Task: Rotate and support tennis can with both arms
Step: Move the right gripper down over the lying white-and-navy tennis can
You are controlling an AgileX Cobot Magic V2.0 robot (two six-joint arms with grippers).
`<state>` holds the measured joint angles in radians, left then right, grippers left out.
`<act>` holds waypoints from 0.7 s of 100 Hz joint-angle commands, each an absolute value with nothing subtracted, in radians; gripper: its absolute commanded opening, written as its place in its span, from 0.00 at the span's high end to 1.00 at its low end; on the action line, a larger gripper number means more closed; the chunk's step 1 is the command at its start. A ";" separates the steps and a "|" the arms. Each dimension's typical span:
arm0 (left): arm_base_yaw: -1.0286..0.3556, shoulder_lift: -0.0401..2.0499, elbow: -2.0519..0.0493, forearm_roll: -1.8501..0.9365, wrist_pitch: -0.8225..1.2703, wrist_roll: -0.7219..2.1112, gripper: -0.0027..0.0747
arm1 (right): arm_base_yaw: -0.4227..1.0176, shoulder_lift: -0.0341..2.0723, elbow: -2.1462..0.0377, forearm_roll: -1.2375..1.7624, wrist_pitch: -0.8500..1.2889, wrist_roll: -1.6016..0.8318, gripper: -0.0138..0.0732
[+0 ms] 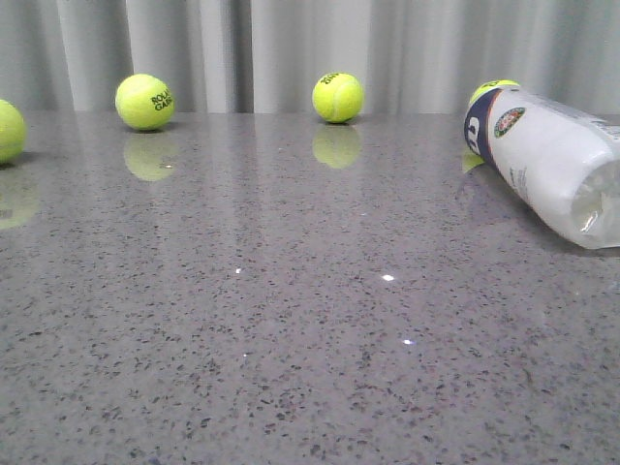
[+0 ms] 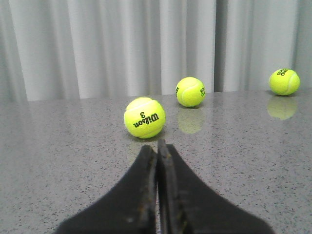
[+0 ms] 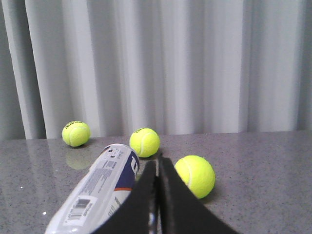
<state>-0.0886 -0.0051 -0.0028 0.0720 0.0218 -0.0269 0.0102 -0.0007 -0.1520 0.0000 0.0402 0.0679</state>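
tennis can (image 1: pixel 547 160) lies on its side at the right of the speckled grey table (image 1: pixel 291 339) (navy label end toward the curtain (image 1: pixel 291 48)), touched by neither arm. left gripper (image 2: pixel 157 146) has its fingers pressed together, pointing at a wilson ball (image 2: pixel 144 117). right gripper (image 3: pixel 157 161) is likewise closed on nothing, just beside the can.

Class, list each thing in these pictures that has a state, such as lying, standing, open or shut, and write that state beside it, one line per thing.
tennis can: lying on its side on the table, no gripper on it.
left gripper: shut, empty, low over the table.
right gripper: shut, empty, beside the can.
tennis balls: loose on the table, resting apart from one another.
table: glossy, reflecting the balls.
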 commanded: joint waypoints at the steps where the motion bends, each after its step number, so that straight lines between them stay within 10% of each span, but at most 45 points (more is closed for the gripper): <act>1: -0.088 -0.043 0.043 0.066 -0.056 -0.037 0.99 | 0.005 0.055 -0.292 0.000 0.106 0.066 0.92; 70: -0.088 -0.043 0.043 0.066 -0.056 -0.037 0.99 | 0.005 0.685 -0.885 0.133 0.853 0.061 0.92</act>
<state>-0.0886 -0.0051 -0.0028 0.0720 0.0218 -0.0269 0.0102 0.6379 -0.8492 0.1160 0.8832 0.0679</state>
